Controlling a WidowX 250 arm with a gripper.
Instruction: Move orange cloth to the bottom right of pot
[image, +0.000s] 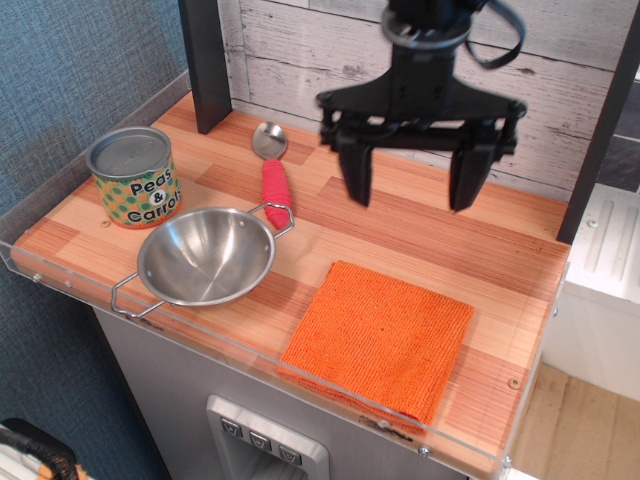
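The orange cloth (382, 336) lies flat on the wooden counter near the front edge, to the right of and slightly in front of the steel pot (205, 256). The pot stands upright and empty at the front left, with wire loop handles. My gripper (413, 185) hangs open and empty well above the counter, behind the cloth, its two black fingers spread wide apart.
A green-and-orange "Peas & Carrots" can (132, 177) stands at the left. A spoon with a red handle (273, 170) lies behind the pot. A clear acrylic rim (240, 352) runs along the counter's front and left. A dark post (208, 60) stands at the back.
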